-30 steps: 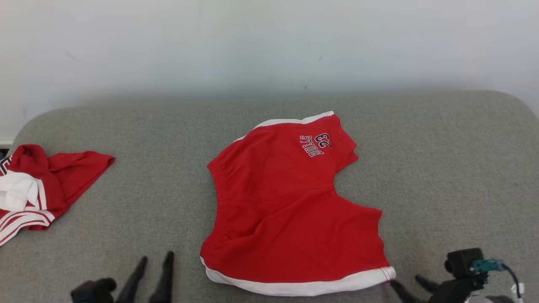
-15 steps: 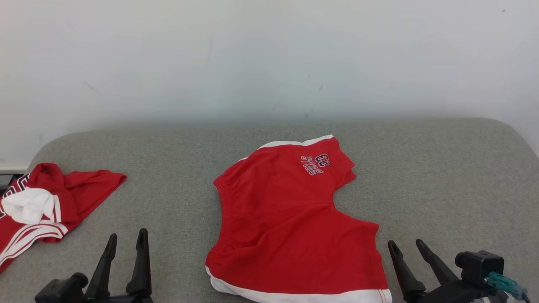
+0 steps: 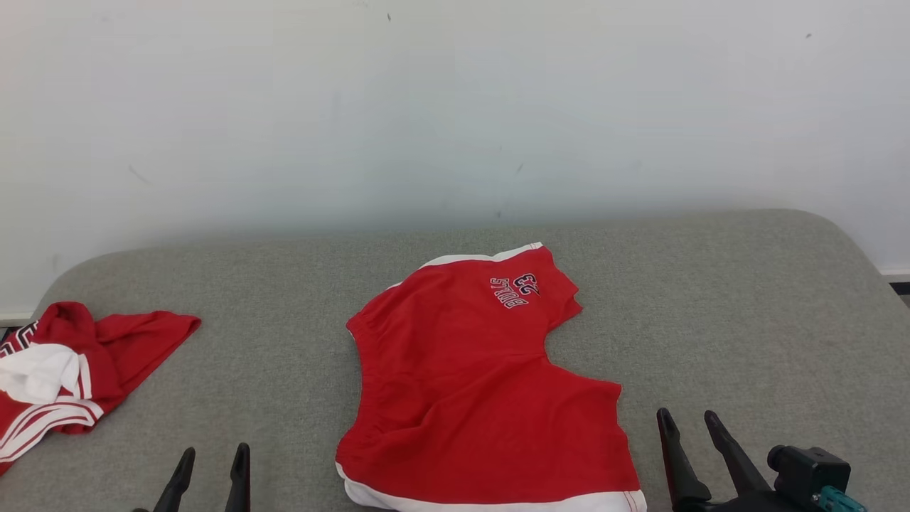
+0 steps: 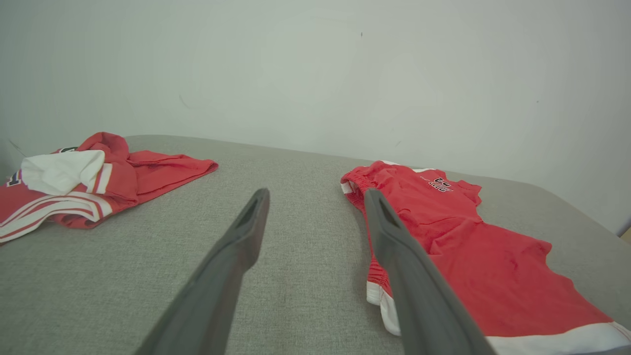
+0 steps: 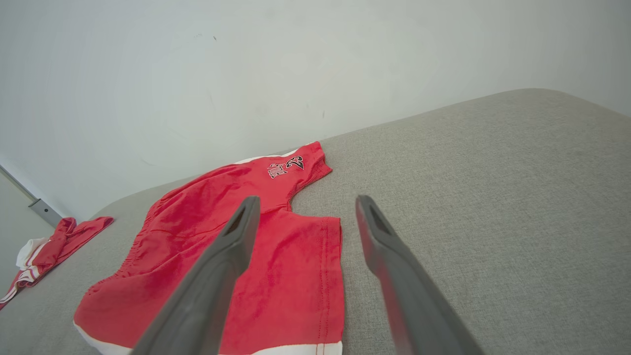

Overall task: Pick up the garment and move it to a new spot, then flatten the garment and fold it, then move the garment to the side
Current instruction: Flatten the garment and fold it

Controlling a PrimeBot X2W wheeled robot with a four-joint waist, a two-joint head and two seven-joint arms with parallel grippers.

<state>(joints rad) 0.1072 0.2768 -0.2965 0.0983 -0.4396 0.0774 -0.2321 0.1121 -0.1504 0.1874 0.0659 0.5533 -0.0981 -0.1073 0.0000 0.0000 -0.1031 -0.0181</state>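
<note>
Head view: the red shorts [image 3: 476, 384] lie flat mid-surface [image 3: 711, 299], their white hem clipped by the bottom edge (the lettering beside "23" is hard to read). The left hand [image 3: 216, 449] is cut off to its fingertips, the right hand [image 3: 686, 414] less so; both are spread and empty. A second red-and-white garment [image 3: 71, 355] is cropped at the left edge.
Left wrist view: one finger [image 4: 419, 276] hides part of the waistband.
Right wrist view: one finger [image 5: 212, 276] covers part of a leg.
</note>
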